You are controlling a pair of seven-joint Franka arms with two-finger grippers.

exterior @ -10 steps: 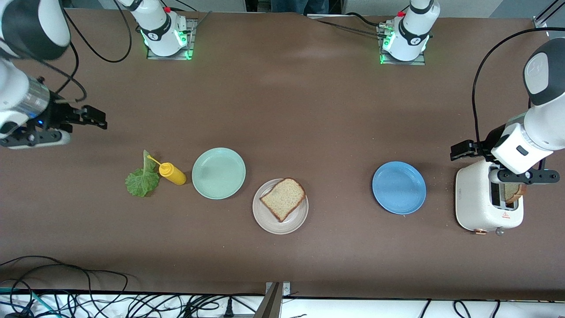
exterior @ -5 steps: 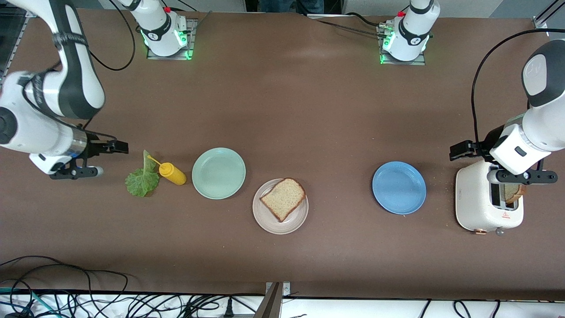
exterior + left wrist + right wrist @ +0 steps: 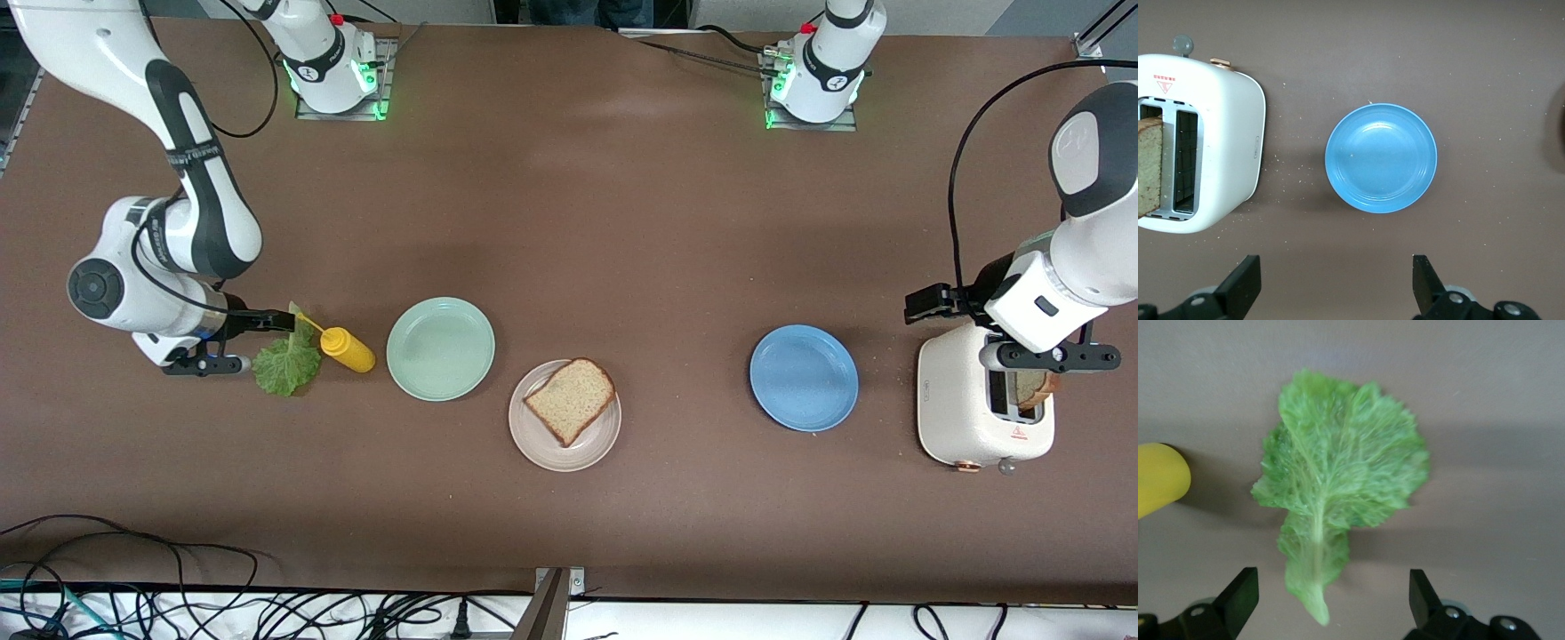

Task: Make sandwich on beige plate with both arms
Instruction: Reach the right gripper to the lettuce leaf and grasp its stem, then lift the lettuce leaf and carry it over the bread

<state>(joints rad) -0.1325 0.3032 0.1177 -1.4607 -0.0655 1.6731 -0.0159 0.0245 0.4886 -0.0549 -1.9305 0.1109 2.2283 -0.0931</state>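
Right gripper (image 3: 1327,603) hung open over the lettuce leaf (image 3: 286,364); leaf's long axis ran 6 to 12 o'clock from the jaws in the right wrist view, stem nearest. Bread slice (image 3: 570,400) sat on the beige plate (image 3: 542,444). Left gripper (image 3: 1337,283) waited open by the toaster (image 3: 960,409)

A yellow squeeze bottle (image 3: 348,349) lies on the brown table (image 3: 622,222), a mint-green plate (image 3: 440,348) at its 3 o'clock. Toward the left arm's end, a blue plate (image 3: 804,378) sits beside a white toaster (image 3: 965,409).
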